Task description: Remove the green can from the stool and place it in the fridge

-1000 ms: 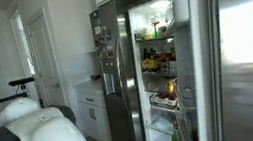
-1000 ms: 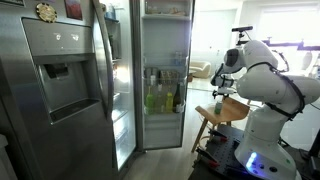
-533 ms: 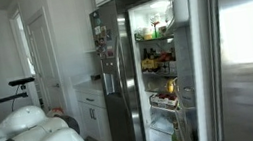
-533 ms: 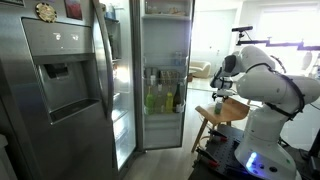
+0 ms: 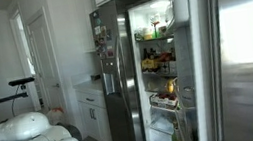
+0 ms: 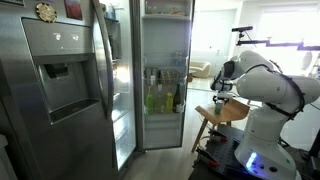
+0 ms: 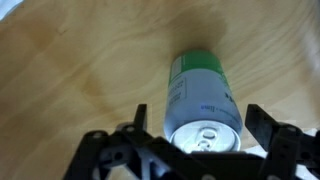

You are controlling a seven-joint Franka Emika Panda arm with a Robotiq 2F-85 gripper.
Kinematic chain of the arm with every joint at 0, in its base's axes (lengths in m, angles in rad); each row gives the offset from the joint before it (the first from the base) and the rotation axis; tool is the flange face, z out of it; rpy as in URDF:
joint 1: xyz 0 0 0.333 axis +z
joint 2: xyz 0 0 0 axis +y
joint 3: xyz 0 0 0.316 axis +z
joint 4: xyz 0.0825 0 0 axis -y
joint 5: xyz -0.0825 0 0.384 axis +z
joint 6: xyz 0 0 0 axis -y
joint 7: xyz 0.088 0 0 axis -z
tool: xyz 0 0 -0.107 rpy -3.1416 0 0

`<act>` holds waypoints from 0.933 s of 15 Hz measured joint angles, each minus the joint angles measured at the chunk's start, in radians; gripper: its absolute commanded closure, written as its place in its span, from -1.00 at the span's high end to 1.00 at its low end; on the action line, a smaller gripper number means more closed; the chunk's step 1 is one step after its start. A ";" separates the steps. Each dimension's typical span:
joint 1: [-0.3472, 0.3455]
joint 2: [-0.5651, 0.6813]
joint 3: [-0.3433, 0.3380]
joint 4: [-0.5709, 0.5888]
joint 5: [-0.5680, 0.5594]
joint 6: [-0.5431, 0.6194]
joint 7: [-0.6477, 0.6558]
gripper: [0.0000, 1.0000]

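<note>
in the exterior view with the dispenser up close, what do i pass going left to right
dispenser → bottles → stool → robot base

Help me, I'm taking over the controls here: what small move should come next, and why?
Probably lower the gripper straight down a little. The green can stands upright on the wooden stool, centred between the open fingers, which seem level only with its lid and do not touch it.
</note>
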State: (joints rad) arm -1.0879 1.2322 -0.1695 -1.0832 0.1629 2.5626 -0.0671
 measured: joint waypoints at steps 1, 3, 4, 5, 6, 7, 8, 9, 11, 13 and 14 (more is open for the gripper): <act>0.000 0.008 -0.001 0.011 0.000 -0.005 0.000 1.00; 0.000 0.022 -0.003 0.030 0.000 -0.015 0.002 0.67; 0.000 0.028 -0.004 0.039 0.000 -0.021 0.002 0.47; 0.000 0.033 -0.004 0.048 0.000 -0.026 0.003 0.31; 0.000 0.038 -0.005 0.056 0.000 -0.031 0.005 0.17; 0.000 0.042 -0.005 0.063 -0.001 -0.035 0.011 -0.02; 0.000 0.045 -0.006 0.070 -0.001 -0.037 0.016 -0.06; 0.001 0.047 -0.007 0.075 -0.001 -0.039 0.016 -0.06; 0.002 0.050 -0.010 0.079 -0.001 -0.040 0.016 -0.06; 0.003 0.051 -0.011 0.080 -0.001 -0.040 0.016 -0.06; 0.003 0.051 -0.011 0.080 -0.001 -0.040 0.016 -0.06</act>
State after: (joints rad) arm -1.0847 1.2827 -0.1806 -1.0035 0.1617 2.5228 -0.0508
